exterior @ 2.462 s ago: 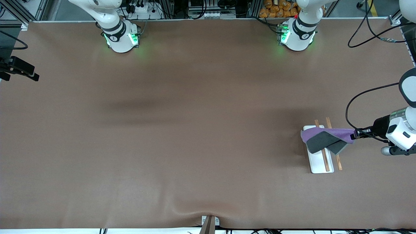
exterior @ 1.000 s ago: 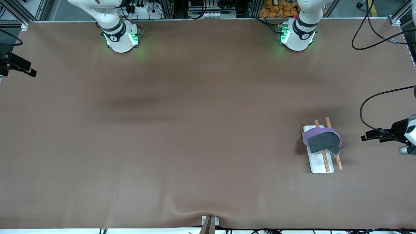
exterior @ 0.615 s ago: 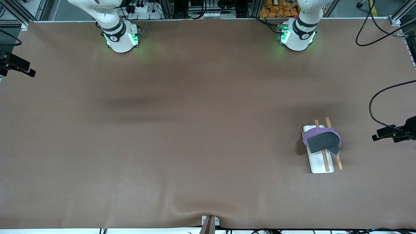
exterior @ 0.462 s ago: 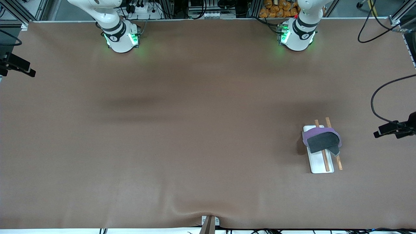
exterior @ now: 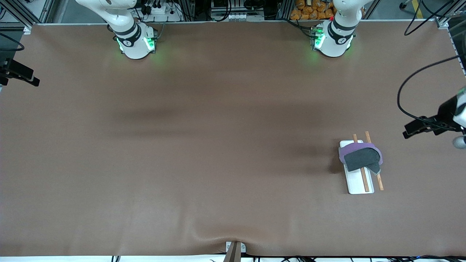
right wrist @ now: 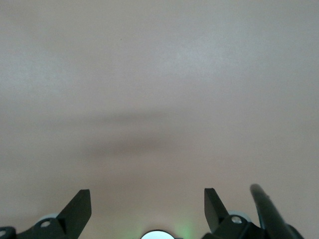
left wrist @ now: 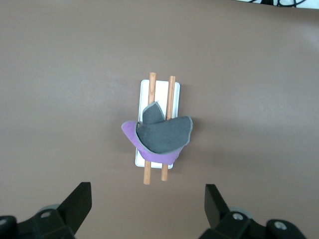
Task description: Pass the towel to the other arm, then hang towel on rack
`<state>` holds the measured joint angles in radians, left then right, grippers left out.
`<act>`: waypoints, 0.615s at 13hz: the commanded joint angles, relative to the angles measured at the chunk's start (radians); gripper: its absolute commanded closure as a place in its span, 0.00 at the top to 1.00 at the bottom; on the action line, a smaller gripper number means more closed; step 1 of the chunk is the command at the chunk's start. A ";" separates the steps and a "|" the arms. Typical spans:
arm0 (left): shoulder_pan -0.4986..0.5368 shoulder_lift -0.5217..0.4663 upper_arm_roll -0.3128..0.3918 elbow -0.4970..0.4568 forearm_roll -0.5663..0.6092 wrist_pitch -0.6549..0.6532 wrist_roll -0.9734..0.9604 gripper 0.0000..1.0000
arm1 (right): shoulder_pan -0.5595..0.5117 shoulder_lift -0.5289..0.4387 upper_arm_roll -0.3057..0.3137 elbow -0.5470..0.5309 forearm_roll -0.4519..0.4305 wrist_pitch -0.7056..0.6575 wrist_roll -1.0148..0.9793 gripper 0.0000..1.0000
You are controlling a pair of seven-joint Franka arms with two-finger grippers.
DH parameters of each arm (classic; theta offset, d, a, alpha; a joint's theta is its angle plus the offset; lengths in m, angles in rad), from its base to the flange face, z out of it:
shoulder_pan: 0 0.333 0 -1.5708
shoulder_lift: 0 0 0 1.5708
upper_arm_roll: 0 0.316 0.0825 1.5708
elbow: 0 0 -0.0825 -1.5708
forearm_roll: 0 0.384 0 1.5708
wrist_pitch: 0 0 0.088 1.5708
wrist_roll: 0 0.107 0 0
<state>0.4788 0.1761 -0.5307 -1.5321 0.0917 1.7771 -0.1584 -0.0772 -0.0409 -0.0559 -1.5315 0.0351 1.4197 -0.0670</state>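
I am seeing the towel (exterior: 360, 156) hanging over the two wooden rods of the rack (exterior: 358, 182), purple side draped across the rods with a grey fold lying on top; the rack is sitting on the brown table (exterior: 218, 145) toward the left arm's end, closer to the front camera than the arm bases. From the left wrist camera I am looking straight down on the towel (left wrist: 162, 137) and the rack (left wrist: 159, 92), and the left gripper (left wrist: 148, 211) is showing its two fingers (left wrist: 79, 201) spread wide apart with nothing between them. In the front camera the left gripper (exterior: 413, 129) is hovering in the air over bare table at the left arm's end, well apart from the rack. The right gripper (right wrist: 147, 211) is waiting over bare table, its fingers (right wrist: 79, 206) also standing apart and empty.
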 commanded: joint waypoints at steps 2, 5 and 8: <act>0.012 -0.001 -0.009 0.055 0.013 -0.082 -0.001 1.00 | 0.017 -0.005 0.001 0.011 0.002 -0.008 0.019 1.00; 0.012 -0.004 -0.037 0.108 0.011 -0.145 -0.019 1.00 | 0.020 -0.004 0.001 0.007 0.003 -0.010 0.019 1.00; 0.009 -0.049 -0.049 0.118 0.011 -0.168 -0.023 1.00 | 0.017 -0.007 -0.001 0.007 0.003 -0.021 0.019 1.00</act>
<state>0.4847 0.1629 -0.5662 -1.4241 0.0928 1.6398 -0.1618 -0.0680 -0.0408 -0.0507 -1.5276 0.0353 1.4119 -0.0660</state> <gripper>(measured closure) 0.000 0.000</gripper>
